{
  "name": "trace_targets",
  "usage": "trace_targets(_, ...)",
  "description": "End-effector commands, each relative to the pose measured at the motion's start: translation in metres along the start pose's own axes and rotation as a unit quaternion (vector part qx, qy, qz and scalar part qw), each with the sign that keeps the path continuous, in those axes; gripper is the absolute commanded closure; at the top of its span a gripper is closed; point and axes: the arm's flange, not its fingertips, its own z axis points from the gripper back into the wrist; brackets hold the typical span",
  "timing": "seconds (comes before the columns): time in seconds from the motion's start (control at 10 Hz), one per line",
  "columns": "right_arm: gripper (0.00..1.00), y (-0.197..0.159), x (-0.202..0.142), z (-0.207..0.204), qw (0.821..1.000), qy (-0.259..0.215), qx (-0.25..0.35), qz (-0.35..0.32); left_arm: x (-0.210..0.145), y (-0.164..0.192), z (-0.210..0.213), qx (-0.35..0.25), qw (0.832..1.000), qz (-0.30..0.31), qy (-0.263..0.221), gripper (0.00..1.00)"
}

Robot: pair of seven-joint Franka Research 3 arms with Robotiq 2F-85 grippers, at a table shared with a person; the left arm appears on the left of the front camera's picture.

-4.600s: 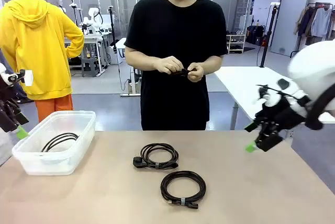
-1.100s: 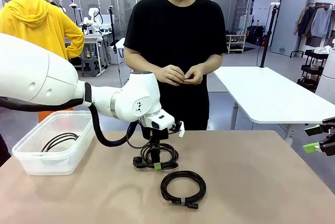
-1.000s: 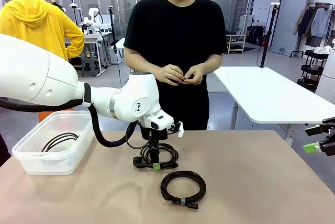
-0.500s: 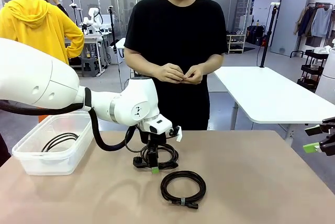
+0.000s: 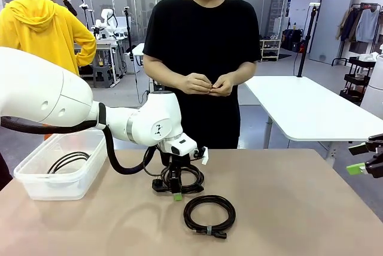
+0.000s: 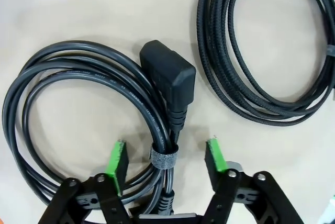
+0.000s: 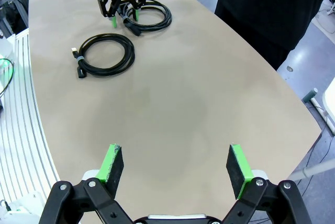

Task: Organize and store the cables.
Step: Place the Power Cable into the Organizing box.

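Right gripper (image 7: 174, 164) hangs over the table's (image 5: 287, 208) right edge with its jaws wide apart and nothing between them. The nearest cable is a bound coil (image 5: 209, 229), lying flat near the table's middle and untouched. Just beyond it is the plug coil (image 6: 152, 119). The left gripper (image 6: 166, 150) is lowered over this coil with its jaws spread. The green pads (image 6: 118, 157) straddle the bundle at its grey tie (image 6: 164, 154); no clamping is visible, and the black plug (image 6: 170, 75) lies just ahead of the tie. At far left a clear bin (image 5: 54, 187) holds another cable (image 5: 69, 161). At the far side a person's hands (image 5: 209, 84) are held together at the waist.
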Motion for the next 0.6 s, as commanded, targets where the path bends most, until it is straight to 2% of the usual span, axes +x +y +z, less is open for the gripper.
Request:
trace_targets(0.0,0.0,-0.002,0.001,-0.001,1.0,-0.008,-0.001,-0.003,0.0,0.001,0.001,0.003,1.0,-0.013,0.003,1.0)
trace_targets(0.3,0.0,-0.002,0.001,-0.001,1.0,-0.008,-0.001,-0.003,-0.001,0.001,0.005,0.003,1.0,-0.015,0.005,0.97)
trace_targets(0.5,0.0,-0.002,0.001,-0.001,1.0,-0.008,-0.001,-0.003,-0.002,0.002,0.011,0.01,1.0,-0.022,0.008,1.0)
